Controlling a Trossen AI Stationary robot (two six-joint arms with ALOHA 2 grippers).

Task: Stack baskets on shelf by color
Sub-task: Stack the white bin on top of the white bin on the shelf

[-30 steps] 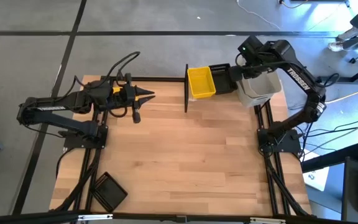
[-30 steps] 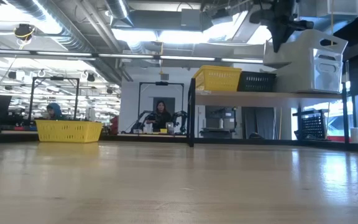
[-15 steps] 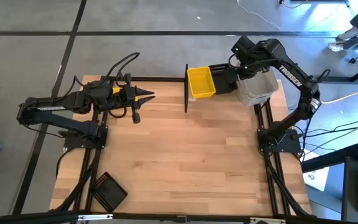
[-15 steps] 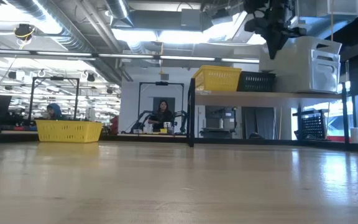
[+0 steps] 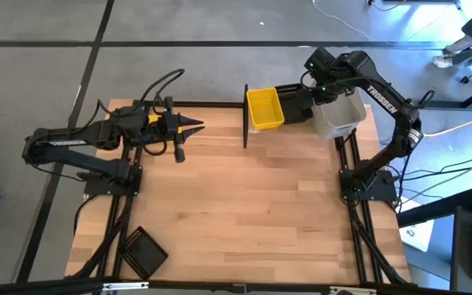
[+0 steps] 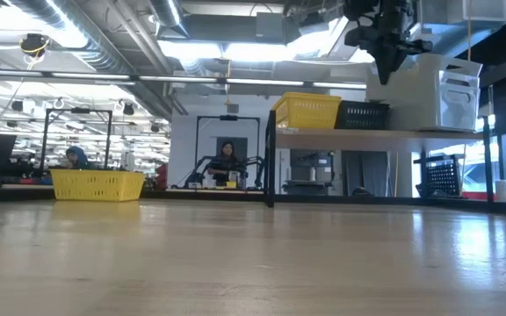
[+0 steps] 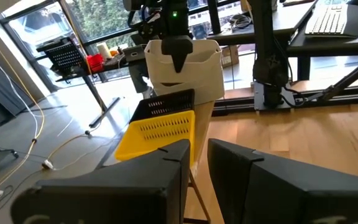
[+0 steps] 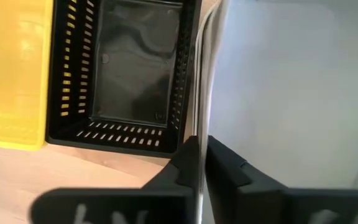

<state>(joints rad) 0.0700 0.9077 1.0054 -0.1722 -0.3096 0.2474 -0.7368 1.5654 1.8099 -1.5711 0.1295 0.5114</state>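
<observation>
Where the right gripper [image 8: 199,158] comes down at the shelf's [image 6: 367,133] end nearest the right arm, you have its two fingers [image 8: 182,163] close together astride one thin wall of the whitish basket [image 8: 291,81], just opening to let go of that wall. That basket stands on the shelf board, tallest of the row in the low view. Just beside it, toward the shelf's middle, sits the black basket [image 8: 129,68], and touching that, at the shelf's other end by the black post, the yellow basket [image 5: 265,108]. All three stand upright, mouths up.

Your left gripper [image 5: 197,124] waits well apart from the shelf, over the table [image 5: 244,205] and pointing toward the shelf; its fingers [image 7: 166,180] stand slightly apart with nothing between them. Another yellow basket [image 6: 97,184] rests on the table beneath that arm, far from the shelf. One more black basket [image 5: 142,252] lies at the table corner farthest from the shelf.
</observation>
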